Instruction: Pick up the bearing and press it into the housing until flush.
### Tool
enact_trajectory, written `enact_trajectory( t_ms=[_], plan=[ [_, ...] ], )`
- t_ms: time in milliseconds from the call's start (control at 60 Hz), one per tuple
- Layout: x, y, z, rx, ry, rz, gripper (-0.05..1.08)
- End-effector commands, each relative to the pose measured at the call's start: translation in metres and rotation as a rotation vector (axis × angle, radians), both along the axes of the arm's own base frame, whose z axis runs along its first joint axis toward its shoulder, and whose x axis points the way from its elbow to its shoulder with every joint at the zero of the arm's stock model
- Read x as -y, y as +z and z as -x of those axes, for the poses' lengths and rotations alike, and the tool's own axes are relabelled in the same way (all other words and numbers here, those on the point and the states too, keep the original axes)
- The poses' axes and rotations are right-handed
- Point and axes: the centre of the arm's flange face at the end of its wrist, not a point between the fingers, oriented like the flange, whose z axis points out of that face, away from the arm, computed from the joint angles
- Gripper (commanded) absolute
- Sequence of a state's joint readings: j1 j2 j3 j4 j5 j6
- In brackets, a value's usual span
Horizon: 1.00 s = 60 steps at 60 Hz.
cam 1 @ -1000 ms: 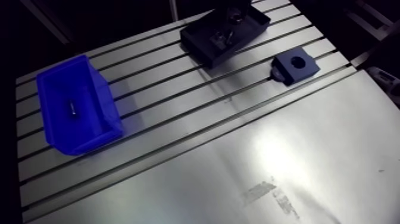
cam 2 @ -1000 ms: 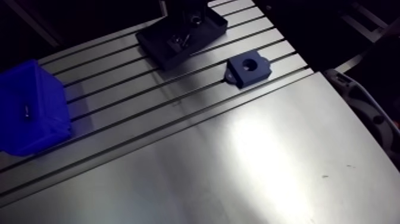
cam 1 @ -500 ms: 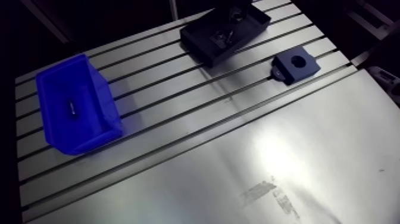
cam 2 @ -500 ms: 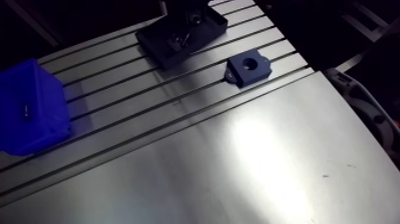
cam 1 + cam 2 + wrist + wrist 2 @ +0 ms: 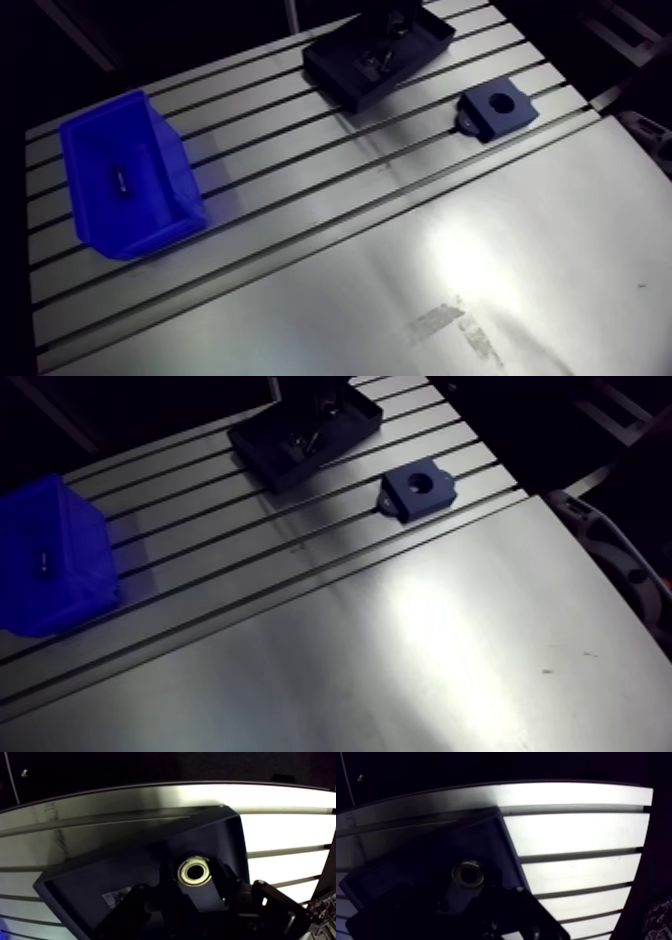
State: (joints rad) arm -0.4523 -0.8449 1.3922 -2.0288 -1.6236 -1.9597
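So the hand point(image 5: 190, 894) is down inside the black tray point(image 5: 100, 872). As far as I can make out in the dim wrist view, its fingers point(image 5: 142, 897) are spread wider than the bearing point(image 5: 194, 872) with nothing clamped between them. The bearing lies flat in the tray with its hole facing up, just ahead of the hand and roughly centred between the fingers. My guess is that's the lineup for a squeeze across its outer rim. The housing point(image 5: 497, 108) sits on the tabletop point(image 5: 400, 250) off to one side of the hand, outside the tray and well apart from it. Its bore points up, which makes sense since the press has to go straight down. The blue bin point(image 5: 150, 225) is way off on the hand's other side and shouldn't get in the way. The thing to watch is the tray's raised wall all around the hand. I'd say lift straight up past that rim before swinging over, and from there nothing stands on the slotted stretch between tray and housing.
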Motion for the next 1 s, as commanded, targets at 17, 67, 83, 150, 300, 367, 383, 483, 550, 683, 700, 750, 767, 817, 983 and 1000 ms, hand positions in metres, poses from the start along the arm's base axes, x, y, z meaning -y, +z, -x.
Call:
enact_trajectory(
  t_ms=[17, 67, 83, 150, 300, 367, 383, 483, 550, 683, 700, 750, 767, 817, 983, 1000],
  plan=[
    [0.001, 0.000, 0.000, 0.001, 0.001, 0.000, 0.50],
    [0.001, 0.000, 0.000, 0.001, 0.001, 0.000, 0.51],
    [0.000, 0.000, 0.000, 0.001, 0.000, 0.000, 0.53],
    [0.000, 0.000, 0.000, 0.001, 0.000, 0.000, 0.53],
    [0.000, -0.003, 0.000, 0.004, 0.000, 0.002, 0.53],
    [0.000, -0.003, 0.000, 0.003, 0.000, 0.002, 0.54],
    [0.000, -0.003, 0.000, 0.003, 0.000, 0.002, 0.54],
    [0.000, -0.003, 0.000, 0.003, 0.000, 0.002, 0.55],
    [0.000, -0.003, 0.000, 0.003, 0.001, 0.002, 0.55],
    [0.000, 0.000, 0.000, -0.001, 0.001, 0.000, 0.57],
    [0.000, 0.001, 0.000, -0.002, 0.001, -0.001, 0.57],
    [-0.001, 0.003, 0.001, -0.005, 0.001, -0.002, 0.57],
    [-0.001, 0.005, 0.001, -0.007, 0.001, -0.003, 0.57],
    [-0.001, 0.005, 0.001, -0.007, 0.001, -0.003, 0.57],
    [0.001, 0.012, -0.002, -0.009, 0.002, 0.000, 0.57],
    [0.002, 0.017, -0.003, -0.013, 0.002, -0.001, 0.57]
  ],
)
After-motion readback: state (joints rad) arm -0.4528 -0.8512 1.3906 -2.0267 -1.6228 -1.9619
